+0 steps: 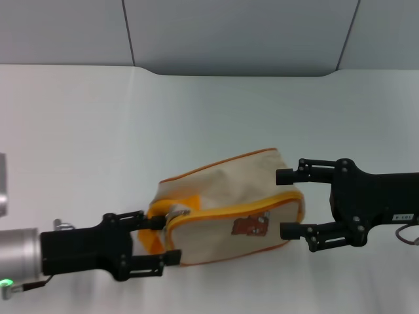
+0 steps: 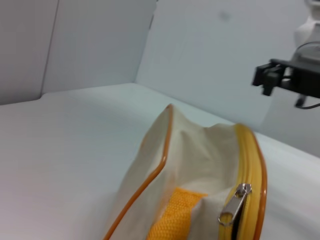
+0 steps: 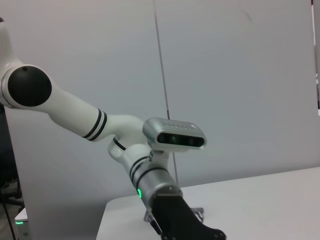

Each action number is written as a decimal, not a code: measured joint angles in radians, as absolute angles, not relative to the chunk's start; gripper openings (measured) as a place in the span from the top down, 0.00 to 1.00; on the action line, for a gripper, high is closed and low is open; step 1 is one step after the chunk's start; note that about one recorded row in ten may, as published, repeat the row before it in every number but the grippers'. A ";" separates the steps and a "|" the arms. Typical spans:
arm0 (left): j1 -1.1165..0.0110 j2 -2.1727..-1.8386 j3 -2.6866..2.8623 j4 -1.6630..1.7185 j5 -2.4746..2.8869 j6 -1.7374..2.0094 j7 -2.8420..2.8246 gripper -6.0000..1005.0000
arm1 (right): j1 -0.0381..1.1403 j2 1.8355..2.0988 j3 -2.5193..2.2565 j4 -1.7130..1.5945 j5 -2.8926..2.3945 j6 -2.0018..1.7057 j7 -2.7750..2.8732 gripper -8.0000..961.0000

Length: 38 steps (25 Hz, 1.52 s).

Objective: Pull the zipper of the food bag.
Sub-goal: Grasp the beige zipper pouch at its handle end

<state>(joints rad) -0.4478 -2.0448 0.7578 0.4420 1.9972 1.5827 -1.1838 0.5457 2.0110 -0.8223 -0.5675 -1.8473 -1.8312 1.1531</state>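
The zipper (image 1: 229,210) runs along the upper front edge of the food bag (image 1: 226,203), its silvery pull tab (image 1: 177,212) at the 9 o'clock end. The bag lies on the white table (image 1: 98,131), toward 6 o'clock in the head view. The left gripper (image 1: 155,240) spans the bag's 9 o'clock end, fingers spread wide, upper finger (image 1: 149,222) touching the orange-yellow loop handle (image 1: 157,210). The right gripper (image 1: 286,203) hovers above the 3 o'clock end, fingers spread wide.
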 joint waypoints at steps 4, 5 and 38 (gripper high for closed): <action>-0.476 -2.066 0.757 0.442 1.997 1.498 -1.183 0.21 | 0.544 2.012 -0.822 -0.568 -1.846 -1.831 1.153 0.13; -0.483 -2.068 0.755 0.442 1.996 1.483 -1.183 0.21 | 0.544 2.012 -0.822 -0.567 -1.846 -1.831 1.153 0.13; -0.591 -2.072 0.748 0.363 1.938 1.358 -1.074 0.72 | 0.506 2.027 -0.751 -0.571 -1.845 -1.831 1.146 0.13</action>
<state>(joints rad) -0.5915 -2.0717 0.7480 0.3625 1.9378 1.3575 -1.0742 0.5056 2.0269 -0.7510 -0.5707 -1.8452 -1.8307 1.1461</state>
